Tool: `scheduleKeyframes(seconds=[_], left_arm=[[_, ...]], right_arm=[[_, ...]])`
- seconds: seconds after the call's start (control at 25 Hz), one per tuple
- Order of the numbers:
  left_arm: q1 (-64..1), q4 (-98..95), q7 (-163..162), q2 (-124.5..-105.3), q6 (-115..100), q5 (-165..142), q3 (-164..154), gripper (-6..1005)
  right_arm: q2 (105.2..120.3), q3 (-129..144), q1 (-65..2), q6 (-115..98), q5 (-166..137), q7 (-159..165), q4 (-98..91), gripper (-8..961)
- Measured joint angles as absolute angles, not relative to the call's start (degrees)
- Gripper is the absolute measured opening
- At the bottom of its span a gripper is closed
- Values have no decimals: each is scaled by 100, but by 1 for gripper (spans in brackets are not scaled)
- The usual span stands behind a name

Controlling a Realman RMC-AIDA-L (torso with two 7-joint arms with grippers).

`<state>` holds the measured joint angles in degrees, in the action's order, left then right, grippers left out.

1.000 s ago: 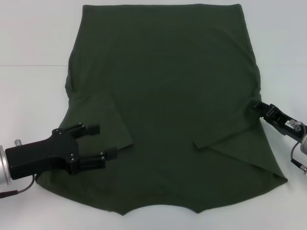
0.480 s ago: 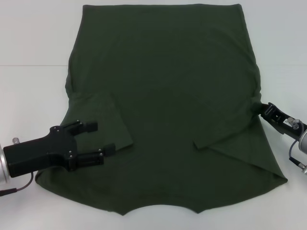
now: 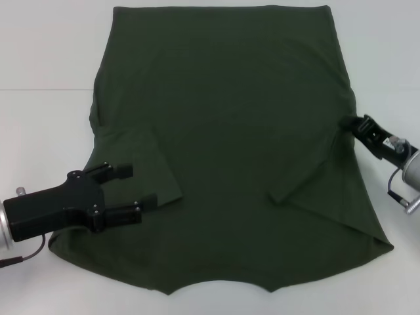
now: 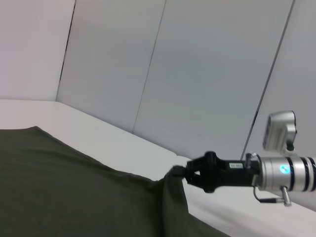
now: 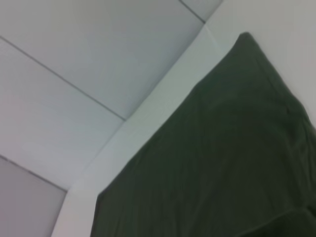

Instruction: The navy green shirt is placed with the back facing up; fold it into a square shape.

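- Head view: the navy green shirt [image 3: 223,144] lies flat on the white table [image 3: 39,131], both sleeves folded in; left gripper [image 3: 128,190] hovers with fingers spread, nothing between them.
- Left wrist view: the right gripper [image 4: 181,174] pinches the shirt's side edge, lifting cloth; judged the side fold, carrying it inward next.
- Right wrist view: only shirt and table; no containers.

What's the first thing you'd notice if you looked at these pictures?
A big navy green shirt covers most of the white table, with both sleeves folded in over it. The left gripper hovers open over the shirt's left side, near the folded sleeve. At the shirt's right edge, the right gripper pinches the cloth and lifts it, which the left wrist view shows.
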<state>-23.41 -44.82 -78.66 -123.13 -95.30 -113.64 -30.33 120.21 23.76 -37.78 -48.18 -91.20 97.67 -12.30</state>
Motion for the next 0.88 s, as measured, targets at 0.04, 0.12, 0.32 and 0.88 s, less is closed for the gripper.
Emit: scheduleKeyframes(seconds=[0.04,0.12,0.32,0.88], left_arm=[[-2341,-4479,-7866,-12313,-9532,-11359,-3033,917],[-2341,-4467,-7866,-12313,-9534,-11354,-3033,916],[-2334,-4452,-7866,-12313,-9536,-11352,-3033,916],[-2324,-4447,-7866,-12313,-9542,-11353,-3032,915]], right_arm=[[12023,2375,-3819,-4773,-9038,9757,-1231,40],[12028,2375,-3905,-4672,-8826,9703,-1206,40],[12032,2402,-4113,-4387,-8497,9548,-1069,44],[12032,2381,-4286,-4324,-8480,9534,-889,166]])
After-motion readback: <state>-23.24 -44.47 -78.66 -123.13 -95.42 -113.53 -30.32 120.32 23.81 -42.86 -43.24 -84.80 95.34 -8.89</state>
